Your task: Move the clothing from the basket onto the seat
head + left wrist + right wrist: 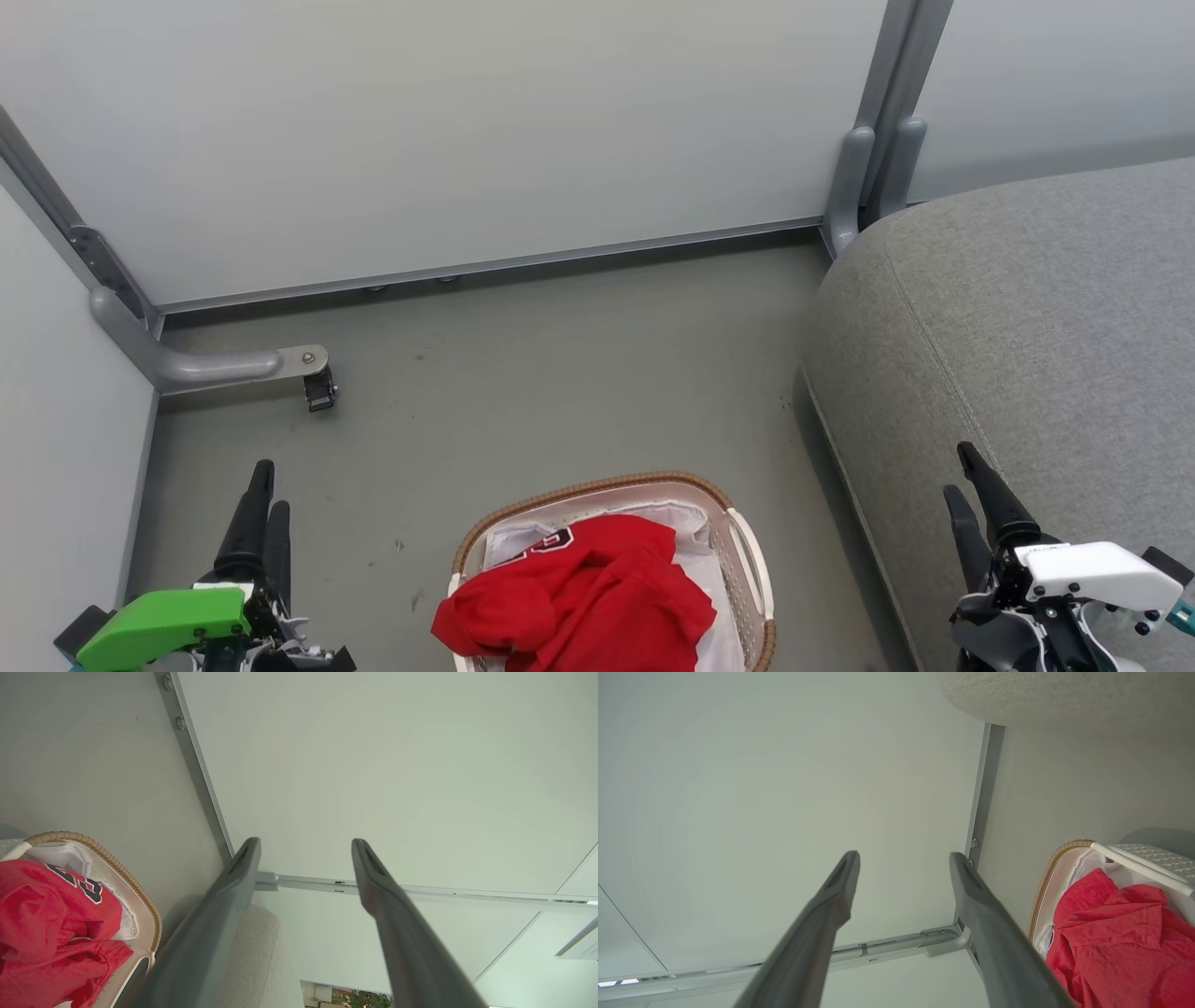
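left gripper (272, 485) and right gripper (955, 469) hang spread, empty, flanking the basket (597, 486) holding the clothing (583, 597); best pinch a high fold, avoiding the liner (689, 518), then carry right onto the seat (1027, 327).

At 6 o'clock, the head view's bottom edge cuts off your white slotted plastic basket (750, 560) and crumpled red fabric clothing (588, 597).

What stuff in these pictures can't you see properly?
Head view: the near end of the basket is cut off by the bottom edge.
Head view: the red clothing is heaped, so folds hide how many pieces there are and most of the lettering.
Every view: the basket's floor is hidden under the clothing and white liner.
Head view: the seat runs off the right edge.
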{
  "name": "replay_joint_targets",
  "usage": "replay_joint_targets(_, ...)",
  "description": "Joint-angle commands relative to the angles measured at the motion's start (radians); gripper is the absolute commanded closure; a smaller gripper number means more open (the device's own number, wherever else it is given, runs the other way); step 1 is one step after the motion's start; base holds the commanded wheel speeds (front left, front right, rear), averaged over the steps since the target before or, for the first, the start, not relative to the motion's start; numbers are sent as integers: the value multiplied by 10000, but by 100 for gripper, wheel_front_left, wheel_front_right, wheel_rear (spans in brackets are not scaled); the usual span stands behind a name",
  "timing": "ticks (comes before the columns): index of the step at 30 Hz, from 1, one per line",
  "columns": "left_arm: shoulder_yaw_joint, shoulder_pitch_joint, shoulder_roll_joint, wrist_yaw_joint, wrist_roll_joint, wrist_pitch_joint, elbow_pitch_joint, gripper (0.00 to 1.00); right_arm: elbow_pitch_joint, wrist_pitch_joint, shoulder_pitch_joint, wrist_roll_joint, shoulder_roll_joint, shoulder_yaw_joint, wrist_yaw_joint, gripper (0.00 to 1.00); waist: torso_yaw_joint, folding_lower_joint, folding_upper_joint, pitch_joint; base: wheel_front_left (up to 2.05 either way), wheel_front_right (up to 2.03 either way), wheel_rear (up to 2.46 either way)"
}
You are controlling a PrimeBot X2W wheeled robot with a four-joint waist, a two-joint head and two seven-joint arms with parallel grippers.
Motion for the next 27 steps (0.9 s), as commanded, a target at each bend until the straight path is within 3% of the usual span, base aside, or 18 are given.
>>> replay_joint_targets(1,-71,-117,31,-3,120,-128,-241,0,-159,-132,-150,-117,-60,140,2,0,2,0,0,2,0,0,0)
replay_joint_targets(14,-311,95,49,-11,788,-737,-558,0,-160,-744,-222,-1234,-89,485,3,0,20,0,0,22,0,0,0)
replay_joint_targets(27,-478,194,67,-20,2518,-1272,-933,0,-498,-1280,-308,-3660,-114,804,3,0,60,0,0,47,0,0,0)
